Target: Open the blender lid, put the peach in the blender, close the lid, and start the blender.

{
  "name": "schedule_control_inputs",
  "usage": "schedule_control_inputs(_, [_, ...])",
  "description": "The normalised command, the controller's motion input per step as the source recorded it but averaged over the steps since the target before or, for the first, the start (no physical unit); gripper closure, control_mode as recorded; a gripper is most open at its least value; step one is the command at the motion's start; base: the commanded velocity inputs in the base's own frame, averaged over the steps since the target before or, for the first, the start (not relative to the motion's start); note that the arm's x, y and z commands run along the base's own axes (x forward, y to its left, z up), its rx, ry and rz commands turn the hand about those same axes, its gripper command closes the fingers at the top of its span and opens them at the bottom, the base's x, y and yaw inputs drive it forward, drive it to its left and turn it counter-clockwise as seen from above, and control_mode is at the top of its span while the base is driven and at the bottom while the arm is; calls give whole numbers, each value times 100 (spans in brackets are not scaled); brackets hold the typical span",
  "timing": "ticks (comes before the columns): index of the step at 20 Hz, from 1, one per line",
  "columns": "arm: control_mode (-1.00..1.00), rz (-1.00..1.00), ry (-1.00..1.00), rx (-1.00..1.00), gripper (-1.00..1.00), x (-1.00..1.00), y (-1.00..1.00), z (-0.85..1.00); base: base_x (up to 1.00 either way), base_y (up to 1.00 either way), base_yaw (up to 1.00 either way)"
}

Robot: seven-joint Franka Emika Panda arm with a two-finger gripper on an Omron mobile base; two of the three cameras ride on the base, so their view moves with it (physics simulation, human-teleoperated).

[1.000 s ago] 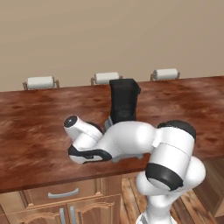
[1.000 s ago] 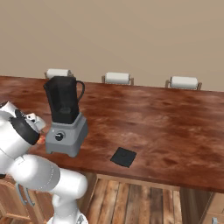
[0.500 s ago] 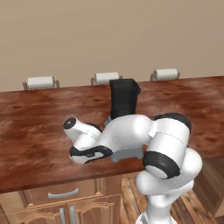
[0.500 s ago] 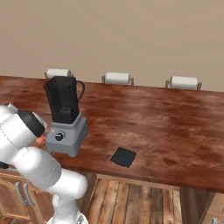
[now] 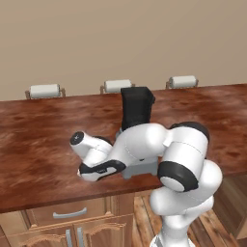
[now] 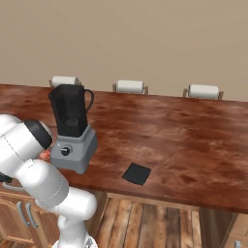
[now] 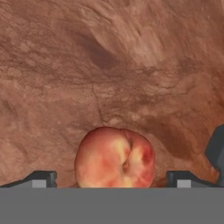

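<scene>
Pincer (image 7: 111, 178) was wide open, fingertips (image 7: 40, 178) spread at either side of the hand view with the peach (image 7: 115, 158) sitting between them. No contact visible between tips and fruit; both tips stood clear of its sides. Peach rested on the wooden surface (image 7: 109, 65), orange-red with a yellow blush, crease facing the camera.

From the right base view, a sliver of the peach (image 6: 45, 155) showed just left of the blender (image 6: 72, 128), near the front edge of the surface (image 6: 184, 140), mostly hidden by the arm's elbow. Blender stood upright, grey base with black knob facing front, dark jar on top, jar top uncovered. The blender lid (image 6: 136, 174) lay flat on the surface to the right of the blender, apart from it, close to the front edge.

In the left base view the arm folded low over the surface (image 5: 43, 140), wrist dropped to the left of the blender (image 5: 136, 108), forearm partly hiding its base. Three white chair backs (image 6: 130, 86) lined the far side.
</scene>
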Motion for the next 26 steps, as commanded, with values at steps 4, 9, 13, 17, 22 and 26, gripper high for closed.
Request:
schedule_control_inputs(4, [-100,0,-5,0,-100,8,-12,-4,0,0,0])
schedule_control_inputs(9, [-100,0,-7,0,-100,5,-16,-8,0,0,0])
schedule_control_inputs(13, [-100,0,-3,0,-100,8,-9,-18,0,0,0])
schedule_control_inputs(17, [-100,0,0,0,-100,14,-1,-30,0,0,0])
schedule_control_inputs(22, [-100,0,0,0,100,7,0,-40,0,0,0])
schedule_control_inputs(26, [-100,0,0,0,100,0,0,-33,0,0,0])
